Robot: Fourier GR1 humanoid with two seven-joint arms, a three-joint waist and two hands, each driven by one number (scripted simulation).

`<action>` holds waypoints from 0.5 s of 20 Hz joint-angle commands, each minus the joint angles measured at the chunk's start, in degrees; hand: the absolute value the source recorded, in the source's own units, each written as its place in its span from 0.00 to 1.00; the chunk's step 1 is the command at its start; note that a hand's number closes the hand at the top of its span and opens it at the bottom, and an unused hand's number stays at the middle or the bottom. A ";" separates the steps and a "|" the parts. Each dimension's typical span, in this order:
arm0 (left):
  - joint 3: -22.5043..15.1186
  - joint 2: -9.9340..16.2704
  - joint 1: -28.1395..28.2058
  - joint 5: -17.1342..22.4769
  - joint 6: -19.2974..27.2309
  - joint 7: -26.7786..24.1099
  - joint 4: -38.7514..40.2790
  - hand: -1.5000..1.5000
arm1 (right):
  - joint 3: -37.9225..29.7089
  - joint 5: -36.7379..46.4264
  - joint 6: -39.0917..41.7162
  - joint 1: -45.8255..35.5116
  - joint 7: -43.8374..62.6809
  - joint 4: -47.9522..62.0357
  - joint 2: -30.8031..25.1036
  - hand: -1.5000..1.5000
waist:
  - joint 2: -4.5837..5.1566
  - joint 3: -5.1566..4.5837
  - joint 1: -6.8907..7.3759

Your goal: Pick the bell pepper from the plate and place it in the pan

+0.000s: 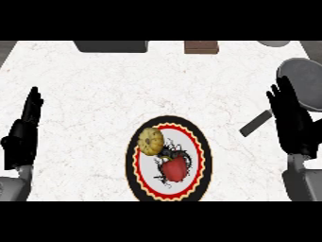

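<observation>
A red bell pepper lies on the lower half of a round plate with a black rim and red scalloped ring, low in the middle of the counter. A grey pan sits at the right edge, its dark handle pointing down-left toward the plate. My right hand stands open with fingers up, between the plate and the pan, partly over the pan's near side. At the left edge my left hand rests open, fingers up, far from the plate.
A yellow-brown round food item shares the plate's upper left. At the counter's back edge are a dark grey object, a brown block and a grey round thing. White marble counter spreads between them.
</observation>
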 commanded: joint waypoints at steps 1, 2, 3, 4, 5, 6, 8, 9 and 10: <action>0.19 -1.15 -2.76 1.01 -1.17 3.16 -0.01 0.50 | 2.04 -0.93 5.98 -4.59 -1.48 -0.37 -0.81 1.00 | 0.25 0.97 0.53; -0.37 -1.78 -2.60 2.31 -2.31 2.69 -0.49 0.50 | 7.42 0.53 8.40 -7.72 -2.64 -3.06 0.82 1.00 | 0.23 0.94 1.59; -1.33 -3.19 -2.38 3.50 -2.73 4.25 -2.13 0.50 | 10.95 0.21 11.88 -9.34 -3.45 -6.92 1.45 1.00 | -0.34 0.94 2.43; -1.10 -2.78 -3.77 4.76 -4.70 4.44 -2.32 0.50 | 12.96 -0.83 16.45 -12.44 -4.68 -7.50 1.03 1.00 | -0.17 0.96 3.61; -2.06 -3.99 -3.83 5.46 -5.35 5.29 -2.22 0.50 | 15.48 -0.89 19.71 -15.07 -6.02 -8.64 1.31 1.00 | -0.02 0.96 4.59; -2.25 -4.83 -4.97 6.51 -6.00 5.96 -2.79 0.50 | 18.22 -1.55 23.67 -17.86 -6.45 -10.05 1.35 1.00 | -0.08 0.93 5.84; -2.07 -5.45 -3.64 9.54 -7.90 9.38 -2.66 0.50 | 21.43 13.34 22.19 -14.35 -8.31 -9.47 -8.07 1.00 | -0.23 0.79 1.62; -1.56 -5.06 -2.47 10.07 -7.41 10.41 -4.67 0.50 | 19.61 15.65 20.51 -11.71 -16.16 -10.78 -8.05 1.00 | -0.33 1.04 1.23; 0.06 -3.77 -4.50 11.02 -7.64 12.22 -4.54 0.50 | 18.29 15.49 22.76 -11.42 -18.85 -13.83 -11.23 1.00 | -0.45 1.08 -0.06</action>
